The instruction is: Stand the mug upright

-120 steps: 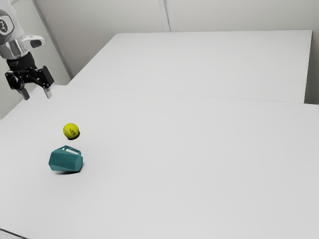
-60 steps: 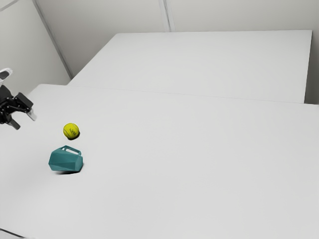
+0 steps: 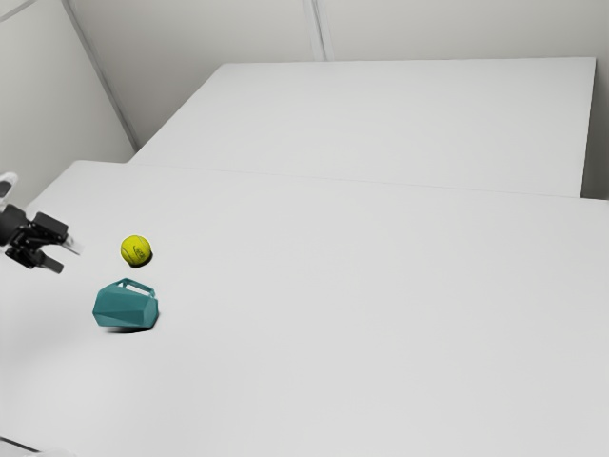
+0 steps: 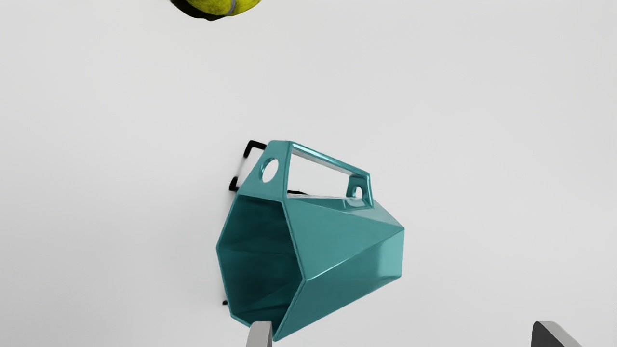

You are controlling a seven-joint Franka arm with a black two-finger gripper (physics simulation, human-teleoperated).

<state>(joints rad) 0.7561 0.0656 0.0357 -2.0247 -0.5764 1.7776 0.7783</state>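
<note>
Broadly, a white bench (image 3: 381,305). Above it, toward the exterior view's left, a released pincer (image 3: 70,260), spread wide and empty. Near that, on the bench, a teal mug (image 4: 342,255) lying on its side. Best, probably: centre across it, grip clear of the handle (image 4: 330,161), lift slightly, then turn slowly until base-down, leaving room around the tennis ball (image 3: 136,249) nearby.

Distant side view, close wrist view, shared mug (image 4: 342,241)
</note>
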